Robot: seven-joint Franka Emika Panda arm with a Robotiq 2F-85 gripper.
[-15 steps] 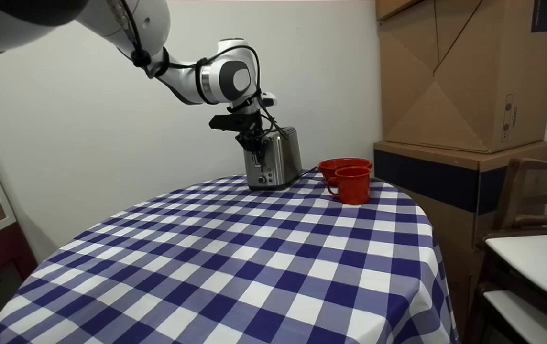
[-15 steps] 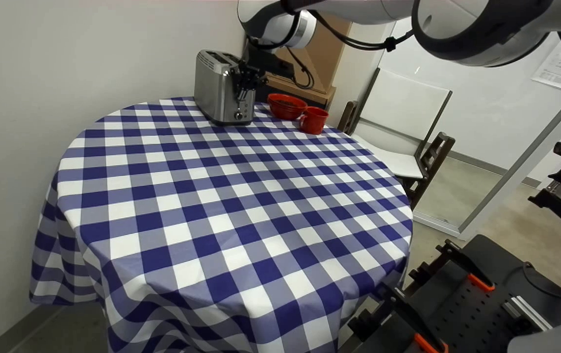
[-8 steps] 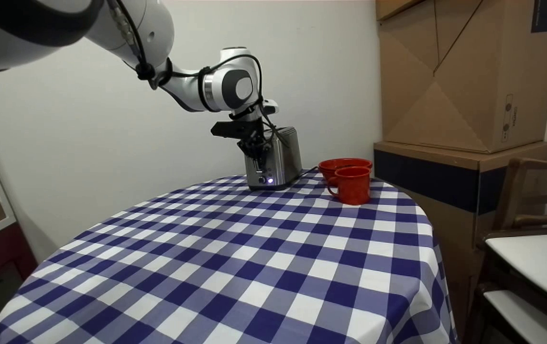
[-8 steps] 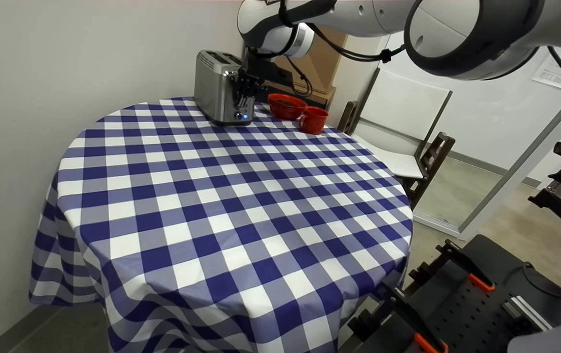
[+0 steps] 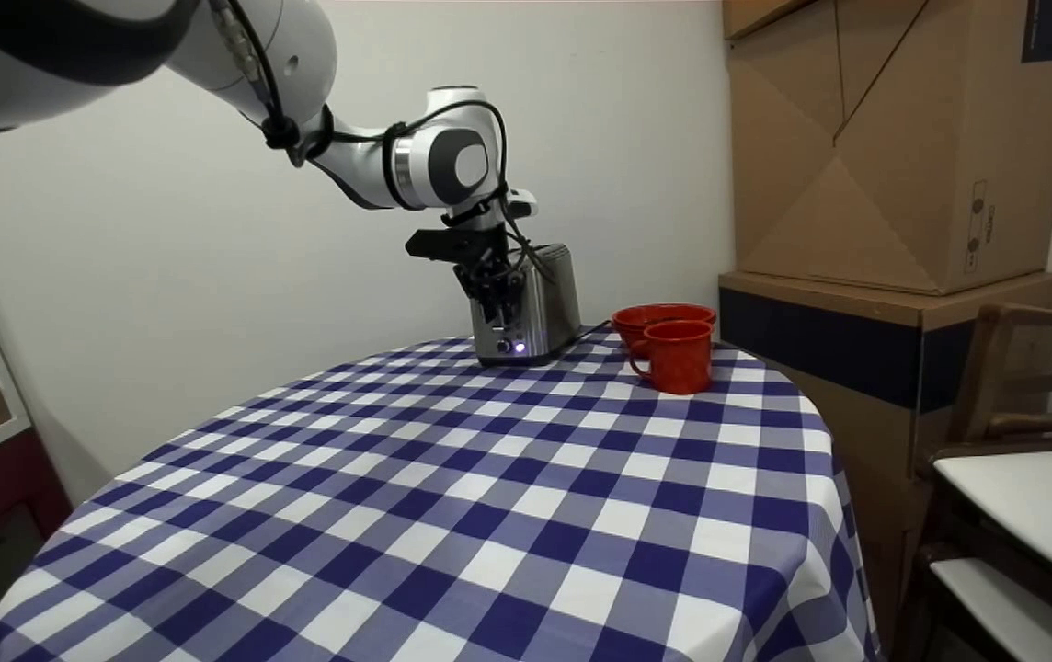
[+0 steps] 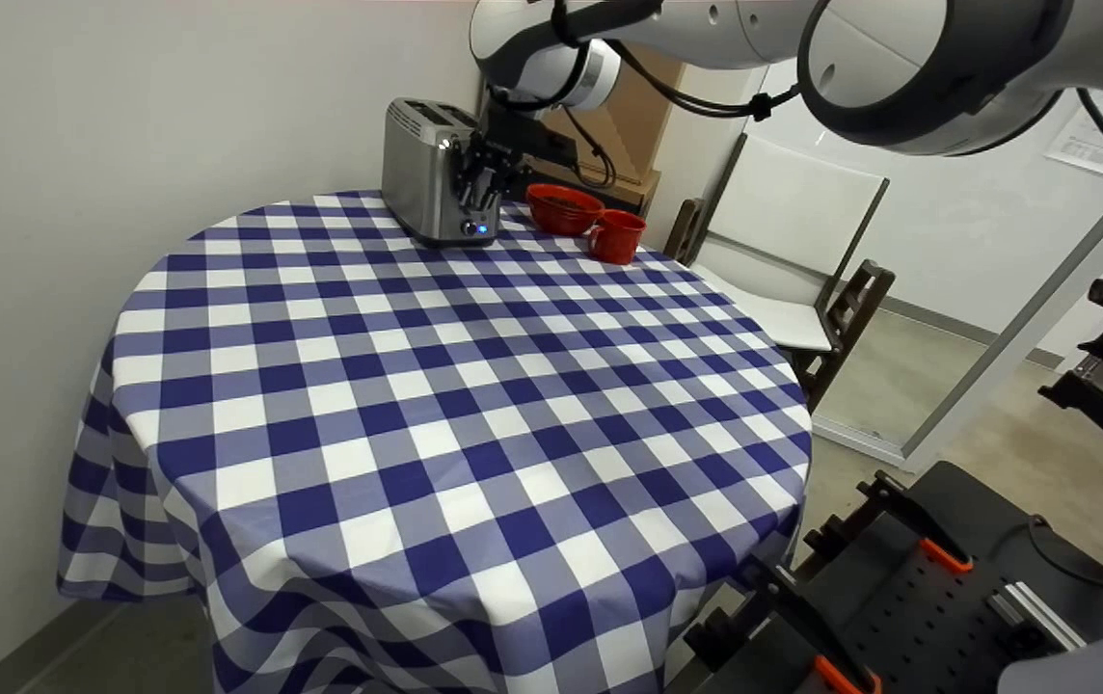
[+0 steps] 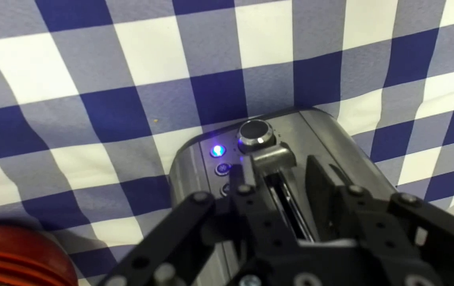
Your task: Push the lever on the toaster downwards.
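Observation:
The silver toaster (image 5: 555, 299) stands upright near the wall in both exterior views. Its lever (image 7: 276, 155), a rounded metallic tab, sits at the low end of the slot (image 7: 290, 206), right beside the knob (image 7: 254, 133). A blue light glows on a button (image 7: 218, 151). My gripper (image 7: 281, 169) is open, its fingers (image 7: 322, 180) spread on both sides of the slot with nothing held. The left fingertip is close to the lever's edge; whether they touch I cannot tell. In an exterior view the gripper (image 6: 479, 198) points down against the toaster's end face, hiding the lever.
A red bowl (image 6: 563, 209) and a red mug (image 5: 678, 359) stand together beside the toaster on the blue-and-white checked tablecloth (image 5: 452, 478). Part of the bowl (image 7: 20, 254) shows in the wrist view. A cord (image 5: 592, 329) runs from the toaster behind them. Cardboard boxes (image 5: 857, 165) are stacked beyond.
My gripper moved down along the toaster's end face and the blue button light came on. Since then the jaws have spread apart and the arm has risen slightly.

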